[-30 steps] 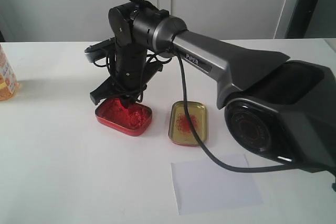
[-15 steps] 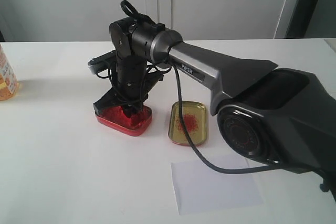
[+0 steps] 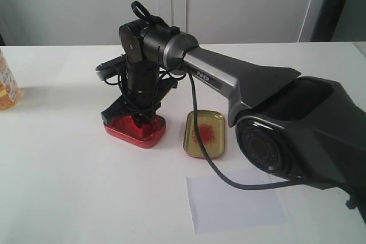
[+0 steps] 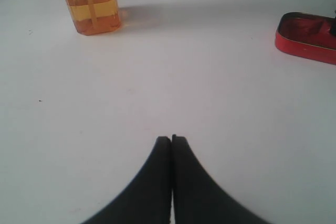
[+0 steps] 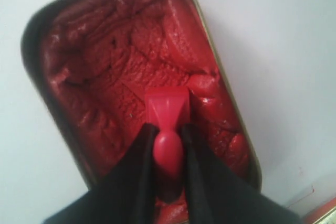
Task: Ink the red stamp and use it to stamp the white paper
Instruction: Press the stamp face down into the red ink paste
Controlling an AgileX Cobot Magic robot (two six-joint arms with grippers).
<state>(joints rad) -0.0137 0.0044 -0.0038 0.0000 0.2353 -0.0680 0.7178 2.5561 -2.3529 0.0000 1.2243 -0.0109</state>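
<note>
The thin white rectangular paper (image 3: 234, 201) lies nearest on the tabletop (image 3: 68, 170), well apart from the rounded rectangular red paste tin (image 3: 134, 137) beyond, where the right arm's jaws clamp the tiny red plastic stamp (image 5: 167, 109) upright, base in paste; the left jaws sit closed, empty.

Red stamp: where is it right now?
The red stamp is gripped by its handle in the right gripper, base down on the paste in the red tin, left of centre in the exterior view, just left of the gold-lined lid.
</note>
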